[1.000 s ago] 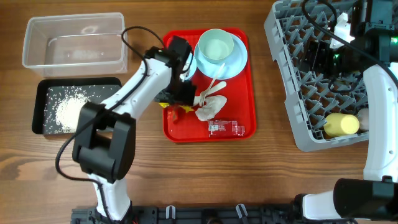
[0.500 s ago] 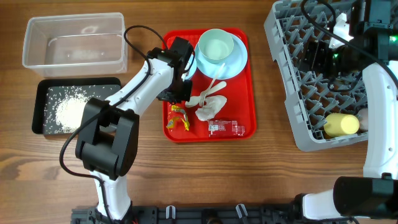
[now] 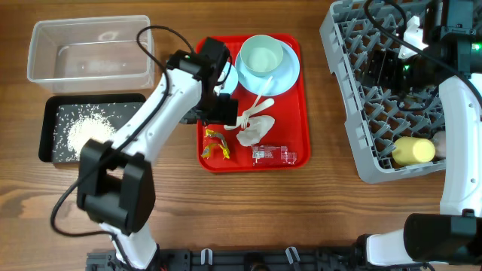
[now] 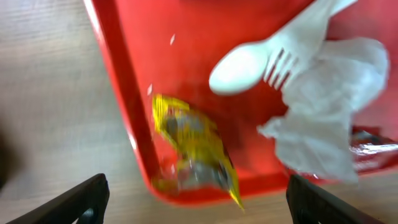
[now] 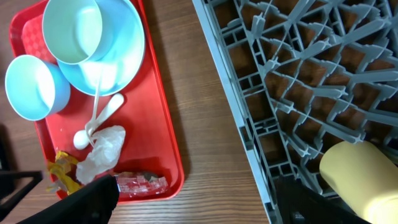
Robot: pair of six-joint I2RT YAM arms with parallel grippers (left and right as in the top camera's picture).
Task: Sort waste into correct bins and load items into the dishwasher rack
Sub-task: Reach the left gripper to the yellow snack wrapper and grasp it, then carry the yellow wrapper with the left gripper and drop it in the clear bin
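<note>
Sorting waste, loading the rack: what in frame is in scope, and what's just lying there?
Job: yellow wrapper, red wrapper, tissue, rice grains, spoon, plate, large bowl, small bowl, yellow cup, clear tub, black tray, dishwasher rack.
Just there: red serving tray, wooden table, cable.

Table (image 3: 301,218): tub (image 3: 90,21), black bin (image 3: 94,98), tray (image 3: 290,120), rack (image 3: 361,113)
</note>
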